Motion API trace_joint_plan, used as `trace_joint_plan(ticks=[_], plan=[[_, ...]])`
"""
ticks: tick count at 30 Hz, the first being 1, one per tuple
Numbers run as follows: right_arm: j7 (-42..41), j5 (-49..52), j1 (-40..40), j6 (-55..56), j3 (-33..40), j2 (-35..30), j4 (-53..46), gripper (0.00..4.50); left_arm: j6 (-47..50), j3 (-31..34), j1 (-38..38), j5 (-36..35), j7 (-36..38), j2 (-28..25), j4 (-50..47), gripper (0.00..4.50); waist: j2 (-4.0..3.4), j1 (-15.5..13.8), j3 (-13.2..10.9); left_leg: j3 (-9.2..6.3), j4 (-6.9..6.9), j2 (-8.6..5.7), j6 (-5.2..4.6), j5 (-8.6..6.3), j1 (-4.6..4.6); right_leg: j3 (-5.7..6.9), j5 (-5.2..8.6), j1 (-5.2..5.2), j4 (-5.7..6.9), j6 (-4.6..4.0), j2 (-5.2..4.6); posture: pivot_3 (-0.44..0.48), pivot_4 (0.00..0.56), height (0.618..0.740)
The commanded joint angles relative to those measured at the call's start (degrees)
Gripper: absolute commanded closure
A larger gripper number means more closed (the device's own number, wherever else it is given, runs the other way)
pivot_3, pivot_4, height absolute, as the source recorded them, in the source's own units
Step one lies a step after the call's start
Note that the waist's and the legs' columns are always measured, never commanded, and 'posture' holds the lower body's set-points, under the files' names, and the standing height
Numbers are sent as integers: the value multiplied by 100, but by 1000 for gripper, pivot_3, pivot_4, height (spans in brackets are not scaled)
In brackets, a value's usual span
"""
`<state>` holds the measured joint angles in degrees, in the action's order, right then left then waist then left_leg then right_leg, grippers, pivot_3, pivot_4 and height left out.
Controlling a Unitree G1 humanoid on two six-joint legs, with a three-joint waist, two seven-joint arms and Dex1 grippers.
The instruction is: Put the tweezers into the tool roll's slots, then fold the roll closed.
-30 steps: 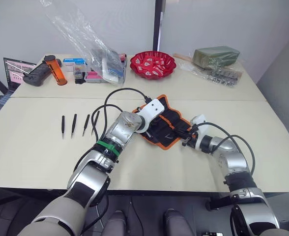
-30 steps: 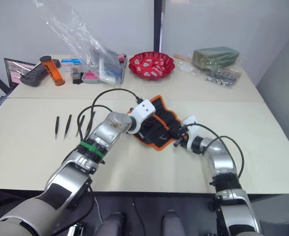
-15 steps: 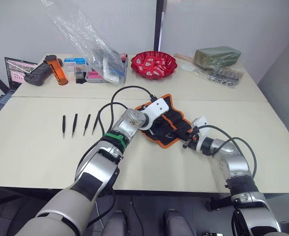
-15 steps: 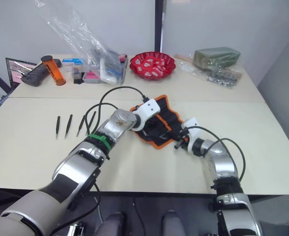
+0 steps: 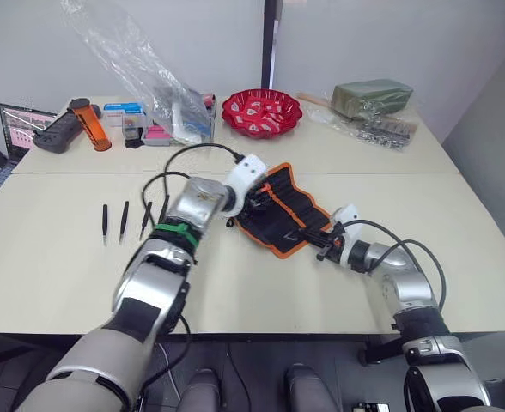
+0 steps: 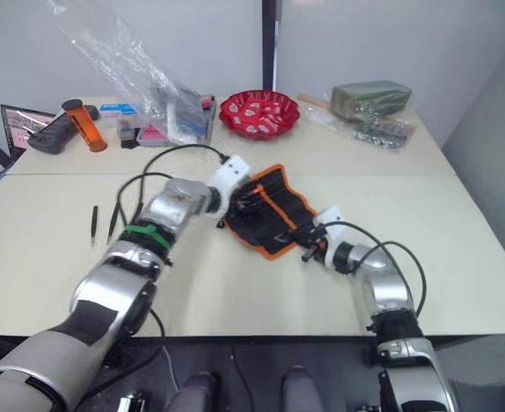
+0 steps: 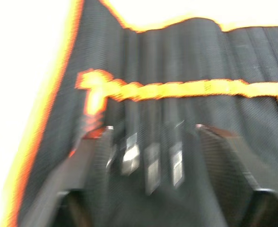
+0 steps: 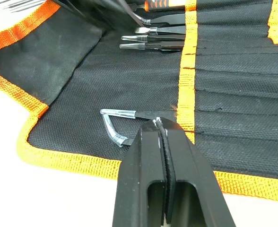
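Observation:
The tool roll (image 5: 289, 216) lies open on the table, black with orange trim. My left gripper (image 7: 153, 142) hangs over its left end, open, fingers (image 7: 89, 158) wide apart. Between them several tweezers (image 7: 151, 163) sit in the slots (image 7: 177, 101) under the orange stripe. My right gripper (image 8: 158, 125) is shut, its tip resting on the roll's near edge beside a tweezer with a bent tip (image 8: 114, 124). More slotted tweezers (image 8: 160, 31) show beyond it. Several loose tweezers (image 5: 124, 221) lie in a row on the table left of my left arm.
A red bowl (image 5: 261, 112) stands at the back behind the roll. A plastic bag with boxes (image 5: 162, 107), an orange cylinder (image 5: 91, 124) and a laptop (image 5: 16, 127) line the back left. A green packet (image 5: 373, 94) sits back right.
My left gripper has opened and drawn back a little toward the roll's left end. The right gripper stays shut at the roll's near edge. The camera has shifted slightly.

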<state>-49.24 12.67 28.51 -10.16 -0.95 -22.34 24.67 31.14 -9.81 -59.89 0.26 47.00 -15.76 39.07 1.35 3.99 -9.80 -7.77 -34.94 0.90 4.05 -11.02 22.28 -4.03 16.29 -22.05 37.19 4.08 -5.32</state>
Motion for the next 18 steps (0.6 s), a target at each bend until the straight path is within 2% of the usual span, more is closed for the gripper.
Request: trace_joint_plan(ticks=[1, 5, 9, 16, 18], plan=[[18, 35, -36, -132, 53, 52, 312, 4500, 500, 192, 291, -311, 277, -368, -1499, 38, 0, -1, 0, -1, -2, 0, 0, 0, 2, 0, -1, 0, 0, -2, 0, 0, 150, 740], [-38, 247, 215, -179, 238, 147, 270, 4500, 907, 424, 870, -523, 305, -920, -2681, 38, 0, -1, 0, -2, -6, 0, 3, 2, 0, 0, -3, 1, 1, -4, 0, 0, 150, 740], [-6, 419, 441, -300, 403, 146, 104, 4500, 1187, 958, 1645, -894, 194, -1383, -3848, 38, -3, 21, -2, -2, -1, 4, 3, 2, -1, -1, -3, -6, 8, -6, 2, 0, 150, 740], [-117, 413, 718, -441, 439, 37, 144, 4500, 1097, 1779, 2828, -1010, -527, -1740, -4877, 38, -6, -3, -4, -2, -1, 3, 2, 2, 6, -2, -4, -12, 4, -7, 0, 0, 150, 740], [-188, 323, 762, -412, 361, -10, 288, 4500, 870, 2079, 3205, -1144, -645, -1706, -5102, 38, -6, -19, -4, -2, 0, 3, 2, 2, 6, -2, -4, -11, 3, -7, 0, 0, 150, 740]])
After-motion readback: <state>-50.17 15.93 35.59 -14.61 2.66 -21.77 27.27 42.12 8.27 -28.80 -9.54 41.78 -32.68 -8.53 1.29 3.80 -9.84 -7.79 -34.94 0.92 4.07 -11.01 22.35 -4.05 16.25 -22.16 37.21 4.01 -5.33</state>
